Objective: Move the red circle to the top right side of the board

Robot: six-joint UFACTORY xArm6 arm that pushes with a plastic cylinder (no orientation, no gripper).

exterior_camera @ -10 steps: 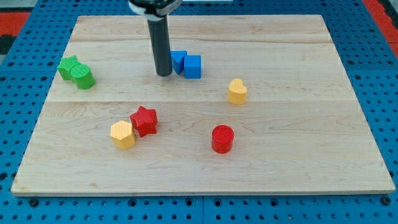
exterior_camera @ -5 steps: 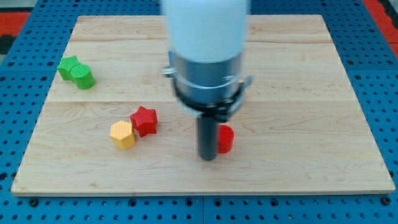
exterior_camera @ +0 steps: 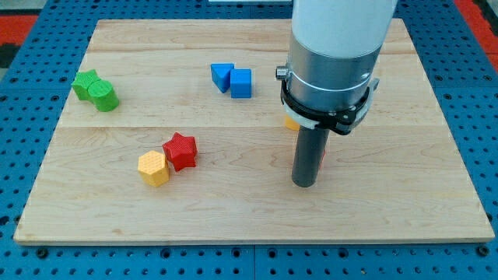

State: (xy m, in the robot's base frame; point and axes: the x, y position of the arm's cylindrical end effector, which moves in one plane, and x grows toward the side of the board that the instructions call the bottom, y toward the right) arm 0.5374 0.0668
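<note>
**Red circle almost hidden behind the rod, most of the push still ahead**

Red shows only as a thin sliver at the rod's right edge: the red circle (exterior_camera: 322, 161) is almost wholly hidden behind the dark rod, and it lies in the lower middle of the counter (exterior_camera: 405, 194), somewhat toward the view's right. My tip (exterior_camera: 303, 185) is planted on the wood just at the circle's lower left, apparently touching it, though contact cannot be confirmed. No end effector is fitted, so no jaw state can be told; only the plain rod is seen.

A yellow block (exterior_camera: 289, 122) is glimpsed behind the arm's collar, above the circle; its shape cannot be made out. Two blue blocks (exterior_camera: 232, 79) sit touching at the view's upper middle. A green pair (exterior_camera: 95, 89) rests at the far left. A red star (exterior_camera: 180, 150) and a yellow hexagon (exterior_camera: 153, 168) lie touching at the lower left.

As judged from this layout, the task is at an early stage: the circle is well apart from the top right corner, and a long diagonal push is left. The yellow block may lie near that path.
</note>
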